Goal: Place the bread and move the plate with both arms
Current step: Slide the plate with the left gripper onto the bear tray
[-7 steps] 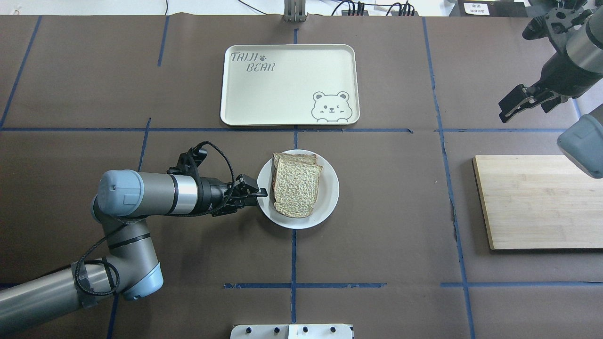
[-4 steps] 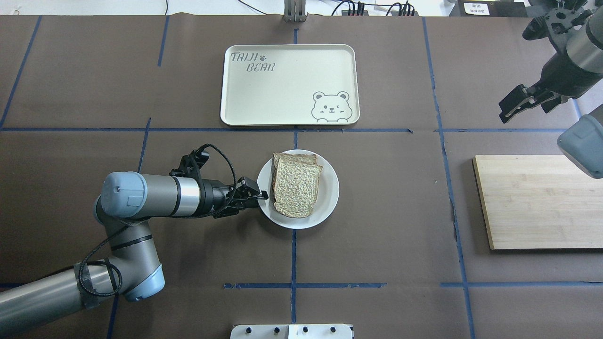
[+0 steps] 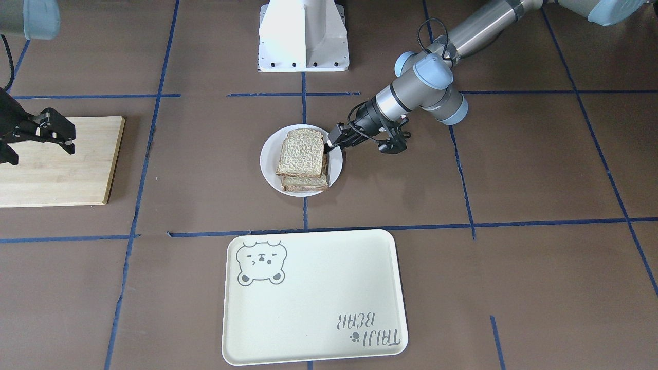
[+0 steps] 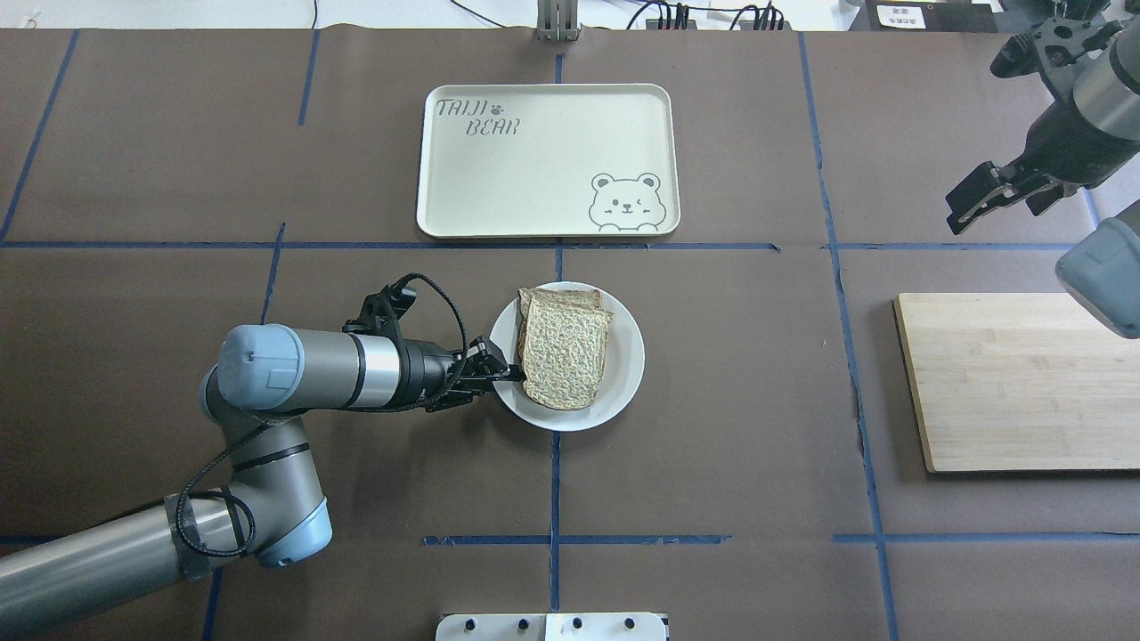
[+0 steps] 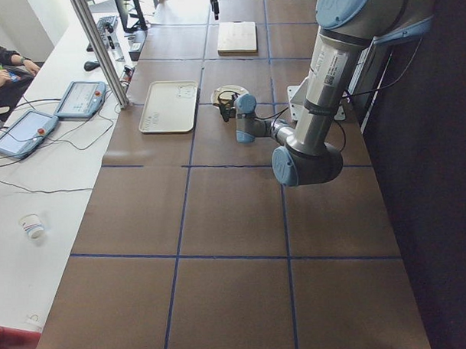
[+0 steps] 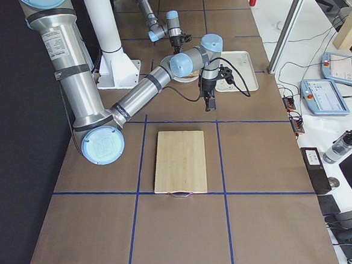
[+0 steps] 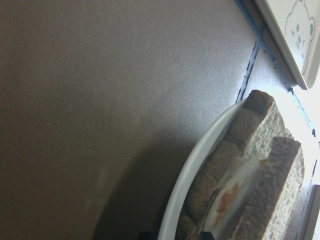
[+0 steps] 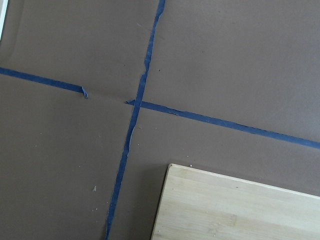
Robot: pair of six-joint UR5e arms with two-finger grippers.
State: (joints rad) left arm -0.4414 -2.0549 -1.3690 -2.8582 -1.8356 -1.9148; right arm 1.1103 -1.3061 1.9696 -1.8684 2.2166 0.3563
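The white plate (image 4: 623, 374) sits mid-table and holds a stack of bread. The plain bread slice (image 4: 565, 356) lies on top, over a lower slice with egg white showing between them (image 7: 230, 195). My left gripper (image 4: 503, 374) is low at the plate's left rim, and its jaws stand open with one above and one below the rim. It also shows in the front view (image 3: 329, 145), tip against the bread stack. In the left wrist view the plate rim (image 7: 195, 170) runs between the fingertips. My right gripper (image 4: 993, 218) is open and empty, raised at the far right.
A cream tray with a bear drawing (image 4: 534, 160) lies beyond the plate. A wooden cutting board (image 4: 1015, 383) lies at the right, partly under my right arm. The white robot base (image 3: 303, 36) stands at the near edge. Blue tape lines cross the brown table cover.
My left gripper has moved right, a little further in at the plate's rim. The plate and bread have shifted slightly right. My right arm has barely moved.
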